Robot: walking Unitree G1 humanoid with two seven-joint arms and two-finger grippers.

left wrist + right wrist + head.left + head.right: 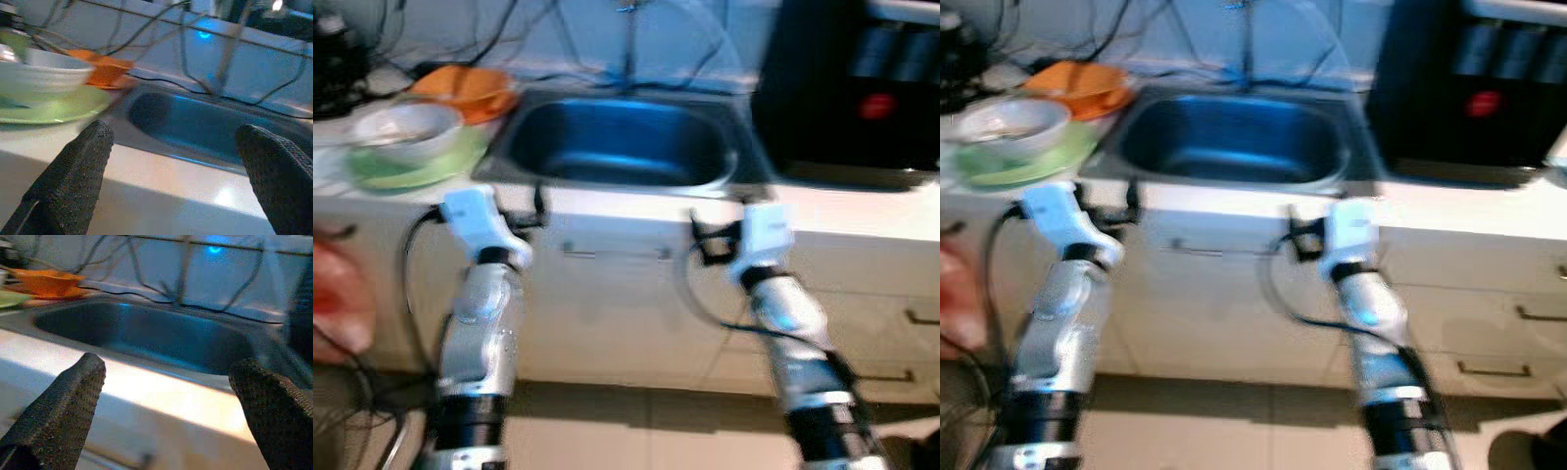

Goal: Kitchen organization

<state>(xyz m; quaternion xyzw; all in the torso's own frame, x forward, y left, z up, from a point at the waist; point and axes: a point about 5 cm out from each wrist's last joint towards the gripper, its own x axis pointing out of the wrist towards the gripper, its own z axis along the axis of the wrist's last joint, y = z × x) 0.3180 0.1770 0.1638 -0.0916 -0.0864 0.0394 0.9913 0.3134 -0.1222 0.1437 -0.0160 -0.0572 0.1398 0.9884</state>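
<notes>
Left eye view is pretty blurry, so no brand or writing is readable anywhere, not even on the big black appliance (852,88) with a red spot sitting on the counter (862,211) to the right of the sink. Both arms are raised toward the near edge of the counter, right in front of the stainless sink (622,147). The left gripper (176,186) has its two black fingers (73,181) spread wide with nothing between them, hovering just at the counter's near edge left of the basin. The right gripper (171,416) is the same deal, fingers wide apart and empty, in front of the sink's right part. On the counter left of the sink there's a white bowl (401,127) sitting on a green plate (421,166), and just behind those an orange bowl (470,90) on an orange plate. Dark cables (558,39) run along the far wall behind the sink. White cabinet fronts (617,294) with handles below.
</notes>
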